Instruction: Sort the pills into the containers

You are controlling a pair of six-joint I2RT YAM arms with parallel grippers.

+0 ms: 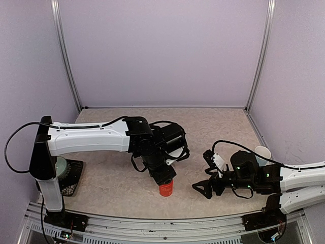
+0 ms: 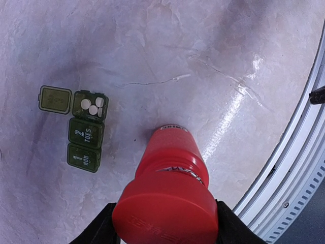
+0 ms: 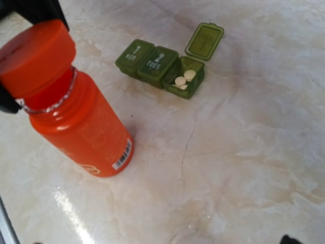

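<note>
1. The containers (image 2: pixel 85 133), a dark green strip of three joined square compartments, lay flat; those marked MON and TUES were closed, the end one's lid (image 2: pixel 55 99) swung open.
2. Several round white pills (image 2: pixel 92 107) lay inside that open compartment.

Top external: fixed high behind the near edge of the tabletop (image 1: pixel 213 127), looked down across it toward the far edge. Left wrist: close, looked steeply down over the orange bottle (image 2: pixel 167 193). Right wrist: close, low, oblique. Both wrist views shared bottle and containers (image 2: pixel 84 129).
</note>
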